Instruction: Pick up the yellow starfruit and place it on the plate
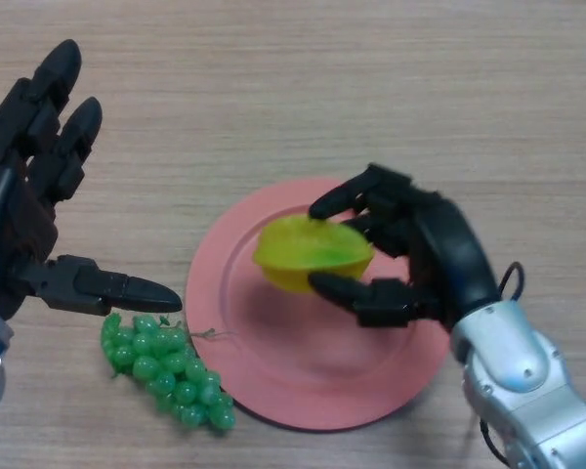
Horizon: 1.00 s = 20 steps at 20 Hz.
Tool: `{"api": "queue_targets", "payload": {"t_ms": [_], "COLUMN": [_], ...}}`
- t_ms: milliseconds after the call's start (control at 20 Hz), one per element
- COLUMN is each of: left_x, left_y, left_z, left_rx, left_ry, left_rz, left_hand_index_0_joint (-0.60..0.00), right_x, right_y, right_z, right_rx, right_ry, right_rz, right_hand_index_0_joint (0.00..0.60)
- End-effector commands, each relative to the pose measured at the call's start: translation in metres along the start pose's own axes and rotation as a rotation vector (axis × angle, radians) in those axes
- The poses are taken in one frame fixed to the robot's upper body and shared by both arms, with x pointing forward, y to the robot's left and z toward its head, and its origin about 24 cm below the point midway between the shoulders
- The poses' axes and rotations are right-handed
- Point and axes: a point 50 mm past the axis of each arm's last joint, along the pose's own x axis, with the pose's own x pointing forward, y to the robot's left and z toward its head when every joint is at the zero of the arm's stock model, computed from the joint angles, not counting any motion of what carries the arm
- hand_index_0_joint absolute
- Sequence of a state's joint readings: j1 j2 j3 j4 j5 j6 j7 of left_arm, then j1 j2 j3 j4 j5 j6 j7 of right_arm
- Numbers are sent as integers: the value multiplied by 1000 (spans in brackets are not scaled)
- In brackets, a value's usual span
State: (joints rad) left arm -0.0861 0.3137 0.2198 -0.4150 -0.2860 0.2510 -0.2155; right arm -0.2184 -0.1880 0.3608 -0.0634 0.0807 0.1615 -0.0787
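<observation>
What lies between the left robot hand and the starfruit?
In the head view, only the pink plate's rim and bare wooden table lie between the left robot hand and the starfruit.

The right hand (pixel 410 259) is covering the right end of the starfruit (pixel 311 254), and the fruit is held clear of the plate (pixel 273 381). The left hand (pixel 39 195) is running off the left edge. The grapes (pixel 166 371) are overlapping the plate's rim.

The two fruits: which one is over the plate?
The yellow starfruit, held in the right hand above the pink plate. The green grapes lie on the table beside the plate's left edge.
</observation>
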Motion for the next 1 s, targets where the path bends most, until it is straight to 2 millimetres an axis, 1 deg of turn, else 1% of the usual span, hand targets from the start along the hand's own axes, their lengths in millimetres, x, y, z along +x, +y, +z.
{"api": "queue_targets", "payload": {"t_ms": [50, 200, 350, 400, 450, 500, 550, 600, 650, 750, 800, 850, 900, 950, 1000], "left_x": [-4, -4, -3, -4, -4, -3, -3, -2, -2, -2, -1, -1, -1, -1, -1], "left_y": [15, 17, 15, 14, 14, 14, 14, 13, 12, 11, 10, 10, 9, 8, 6], "left_z": [39, 39, 38, 38, 38, 38, 38, 38, 38, 39, 40, 40, 41, 41, 42], "left_rx": [93, 91, 90, 94, 94, 93, 91, 89, 89, 91, 92, 92, 91, 90, 96], "left_ry": [-238, -229, -230, -232, -232, -230, -229, -225, -223, -229, -233, -236, -236, -237, -254], "left_rz": [54, 56, 54, 51, 51, 51, 51, 48, 45, 40, 39, 40, 39, 38, 31], "left_hand_index_0_joint": [0, 0, 0, 0, 0, 0, 0, 0, 0, 0, 0, 0, 0, 0, 0], "right_x": [1, -4, -5, -5, -4, -4, -3, -3, -3, -3, -2, -2, -2, -2, -7], "right_y": [-8, -1, 0, 0, 0, -1, -2, -5, -6, -12, -19, -22, -30, -33, -39], "right_z": [29, 18, 9, 5, 4, 5, 5, 8, 11, 20, 28, 30, 41, 45, 53], "right_rx": [63, 128, 78, 34, 27, 9, -5, -31, -46, -68, -95, -99, -125, -131, -125], "right_ry": [-237, -165, -109, -92, -92, -99, -104, -127, -141, -200, -244, -256, -301, -318, -348], "right_rz": [-55, -8, 1, 11, 11, 9, 9, 0, -7, -44, -82, -93, -127, -136, -135], "right_hand_index_0_joint": [600, 600, 600, 550, 450, 300, 200, 57, 0, 0, 0, 0, 0, 0, 0]}}
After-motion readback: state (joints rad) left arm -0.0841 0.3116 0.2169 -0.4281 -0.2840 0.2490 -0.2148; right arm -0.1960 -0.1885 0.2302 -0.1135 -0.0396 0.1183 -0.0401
